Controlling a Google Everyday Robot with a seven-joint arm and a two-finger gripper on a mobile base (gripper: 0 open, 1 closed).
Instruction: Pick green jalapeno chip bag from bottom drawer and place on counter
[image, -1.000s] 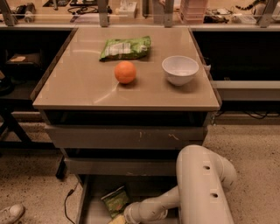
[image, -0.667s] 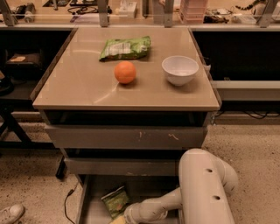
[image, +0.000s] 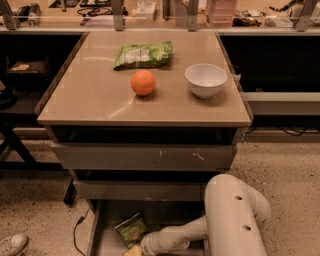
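The green jalapeno chip bag (image: 131, 229), dark green and crinkly, lies on the floor of the open bottom drawer (image: 106, 239), below the two upper drawer fronts. My white arm (image: 235, 220) reaches in from the right. The gripper (image: 134, 250) is low in the drawer at the picture's bottom edge, right beside the near end of the bag and partly cut off. The tan counter (image: 100, 100) tops the cabinet above.
On the counter lie a paler green bag (image: 142, 55), an orange (image: 143, 82) and a white bowl (image: 205, 80). The upper drawers (image: 145, 157) overhang the bottom drawer's back. A cable (image: 77, 231) and a shoe (image: 12, 244) are on the floor at left.
My arm's elbow has shifted slightly to the right and down. The gripper stays by the bag in the drawer, and the bag has not moved.
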